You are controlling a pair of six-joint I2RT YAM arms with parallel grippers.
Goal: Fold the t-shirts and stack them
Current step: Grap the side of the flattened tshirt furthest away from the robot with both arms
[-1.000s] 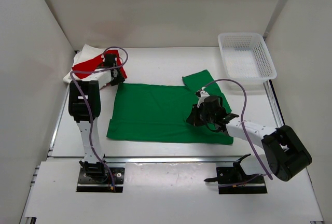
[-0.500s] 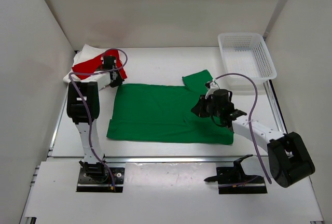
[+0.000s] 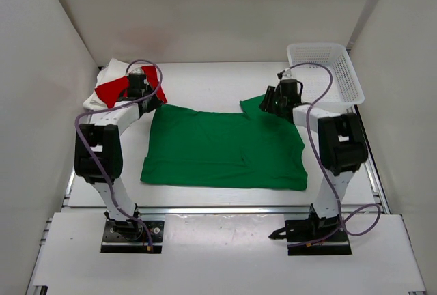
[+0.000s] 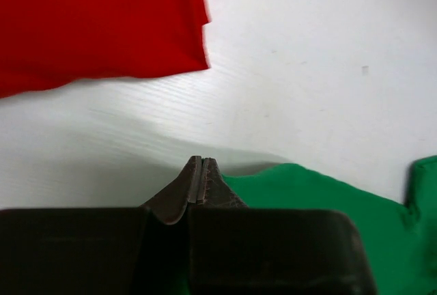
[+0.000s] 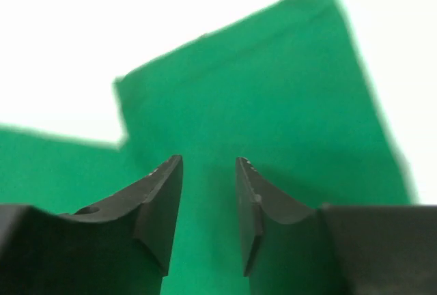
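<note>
the green shirt (image 3: pixel 218 148) lies spread out in the middle of the surface (image 3: pixel 205 80), its far right sleeve (image 3: pixel 258 106) sticking out toward the basket (image 3: pixel 348 80), which stands at the far right corner, apart from the cloth

the red shirt (image 3: pixel 109 91) sits at the far left, on top of the white shirt (image 3: pixel 102 76); the white one shows at its far and left sides, and both lie against the left wall

the left end effector (image 4: pixel 200 172) is at the far left corner of the green shirt, over bare surface between the red and the green cloth. its tips are pressed together, pinching that corner and lifting it. the red shirt lies a little beyond, apart from the tips

the right end effector (image 5: pixel 208 165) hangs over the green sleeve, fingers parted by a narrow gap, with only green cloth seen through it. nothing is gripped; whether the tips touch the sleeve cannot be told
</note>
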